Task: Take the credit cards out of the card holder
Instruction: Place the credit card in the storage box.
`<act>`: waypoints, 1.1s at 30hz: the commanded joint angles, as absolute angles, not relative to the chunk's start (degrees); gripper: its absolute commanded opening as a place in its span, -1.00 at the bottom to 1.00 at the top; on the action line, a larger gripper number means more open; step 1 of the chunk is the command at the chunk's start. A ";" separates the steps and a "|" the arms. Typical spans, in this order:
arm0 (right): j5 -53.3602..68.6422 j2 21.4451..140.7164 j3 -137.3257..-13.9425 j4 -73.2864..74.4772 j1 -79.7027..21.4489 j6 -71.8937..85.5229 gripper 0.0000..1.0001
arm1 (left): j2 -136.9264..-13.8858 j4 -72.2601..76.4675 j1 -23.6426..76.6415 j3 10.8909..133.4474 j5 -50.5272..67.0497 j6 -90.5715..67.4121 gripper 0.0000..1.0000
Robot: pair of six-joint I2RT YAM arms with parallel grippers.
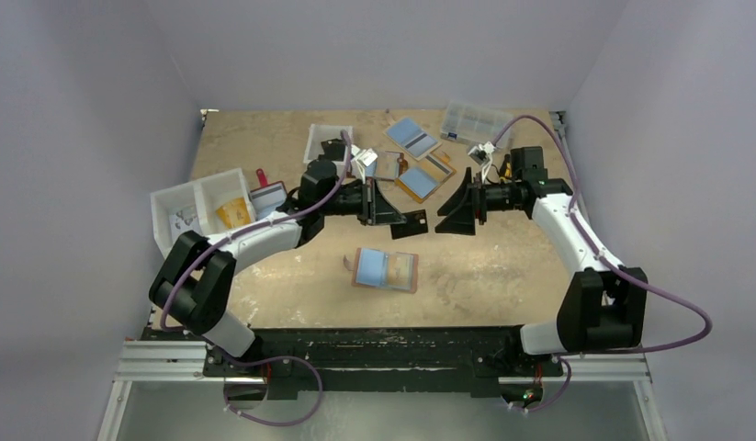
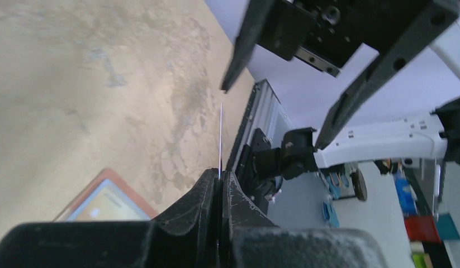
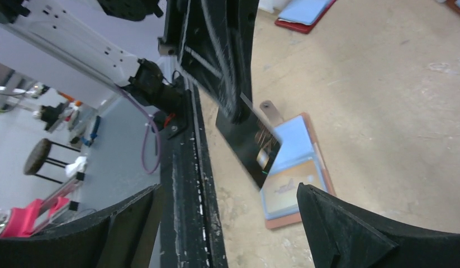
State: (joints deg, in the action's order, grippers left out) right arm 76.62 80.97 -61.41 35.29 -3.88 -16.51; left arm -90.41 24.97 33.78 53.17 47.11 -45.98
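Observation:
The tan-brown card holder [image 1: 406,286] lies open on the table between the arms, a light blue card [image 1: 370,266] still in its left half. My left gripper [image 1: 395,218] is shut on the dark grey card [image 1: 411,223] and holds it above the table, beyond the holder. In the left wrist view the card [image 2: 221,139] shows edge-on between my shut fingers [image 2: 202,195]. My right gripper [image 1: 440,223] is open and empty, facing the card from the right. In the right wrist view the card [image 3: 247,142] hangs above the holder [image 3: 323,167].
Behind the arms lie a dark red wallet with blue cards [image 1: 412,138], an orange wallet [image 1: 424,180], a clear plastic box [image 1: 475,122] and a white tray [image 1: 326,142]. White bins [image 1: 201,209] stand at the left. The black table rail [image 3: 185,184] runs along the near edge.

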 commanded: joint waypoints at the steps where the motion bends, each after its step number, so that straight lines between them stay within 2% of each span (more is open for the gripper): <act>1: 70.81 77.28 -63.09 40.13 -2.73 -23.48 0.98 | -85.39 21.90 28.62 52.07 42.37 -45.66 -1.00; 8: 68.31 75.30 -59.86 38.49 -1.33 -23.55 0.98 | -84.09 17.32 19.82 52.55 35.78 -45.41 -1.00; 15: 66.86 73.81 -57.57 37.06 -1.04 -23.60 0.98 | -87.91 11.89 12.97 58.78 32.35 -41.10 -1.00; 33: 63.98 69.58 -53.44 35.68 -0.18 -23.74 0.98 | -101.43 10.78 5.43 74.37 28.96 -39.19 -1.00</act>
State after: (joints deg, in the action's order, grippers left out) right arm 64.49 72.05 -54.30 37.67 -0.56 -22.87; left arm -100.18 9.50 6.74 69.71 29.82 -40.71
